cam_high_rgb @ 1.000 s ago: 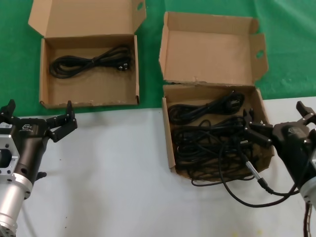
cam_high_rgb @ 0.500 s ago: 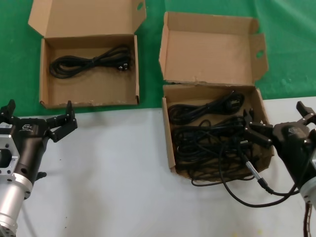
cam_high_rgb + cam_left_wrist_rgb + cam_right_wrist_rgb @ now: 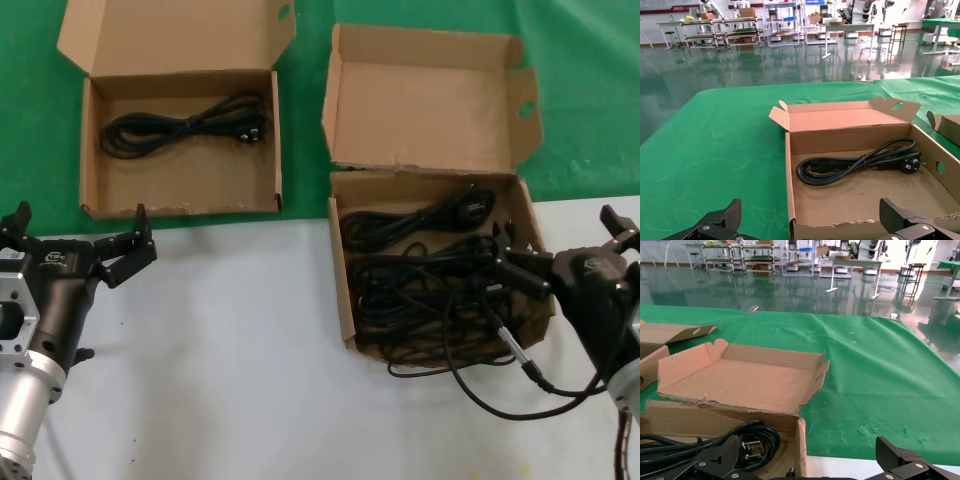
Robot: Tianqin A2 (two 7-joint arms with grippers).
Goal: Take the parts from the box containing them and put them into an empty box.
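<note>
My right gripper (image 3: 520, 262), jaws spread, sits at the near-right edge of the source box (image 3: 345, 290), cable bundles (image 3: 420, 290) running left-right just beside it; left gripper (image 3: 75, 240) open, well apart.

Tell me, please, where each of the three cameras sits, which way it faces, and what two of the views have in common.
Head view: sits on the head, looks down at both boxes; left gripper and right gripper show.
Left wrist view: faces the wide box holding one cable bundle; own open fingers show.
Right wrist view: faces the deep box lid; own fingers show.
Shared: head and left wrist views both show that bundle.
</note>
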